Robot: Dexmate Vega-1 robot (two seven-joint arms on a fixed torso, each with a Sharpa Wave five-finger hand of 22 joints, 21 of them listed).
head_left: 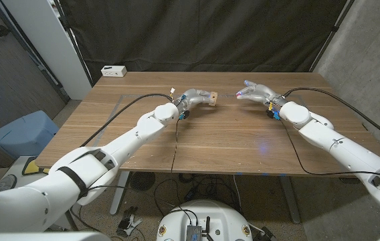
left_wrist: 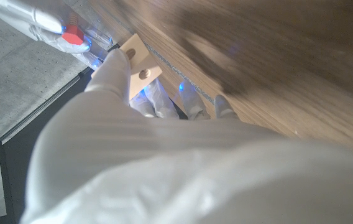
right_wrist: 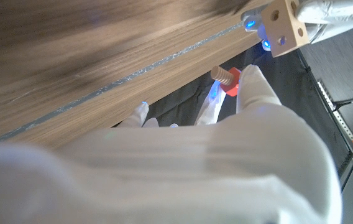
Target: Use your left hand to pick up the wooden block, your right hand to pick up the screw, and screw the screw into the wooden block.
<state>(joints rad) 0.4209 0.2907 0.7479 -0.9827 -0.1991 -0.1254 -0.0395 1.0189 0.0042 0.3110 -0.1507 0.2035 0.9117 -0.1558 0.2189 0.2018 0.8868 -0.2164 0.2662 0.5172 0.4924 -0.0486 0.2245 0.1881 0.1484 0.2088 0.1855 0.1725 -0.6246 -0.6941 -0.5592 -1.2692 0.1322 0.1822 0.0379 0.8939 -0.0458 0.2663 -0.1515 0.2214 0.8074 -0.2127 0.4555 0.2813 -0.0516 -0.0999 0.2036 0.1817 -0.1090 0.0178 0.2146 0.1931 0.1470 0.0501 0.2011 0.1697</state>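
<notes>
We note a pale tan wooden block [left_wrist: 140, 62], a screw [right_wrist: 228, 81] with red head and beige thread, and a brown-grained table [head_left: 230, 140].

We saw a brown rectangular wooden table [head_left: 210, 144] standing before a black fabric curtain [head_left: 197, 33]. A grey concrete wall [head_left: 370, 60] rose at the right. A small white box [head_left: 114, 70] sat on the table's far corner. A light blue plastic bin [head_left: 23, 134] stood on the grey floor [head_left: 150, 194].
</notes>
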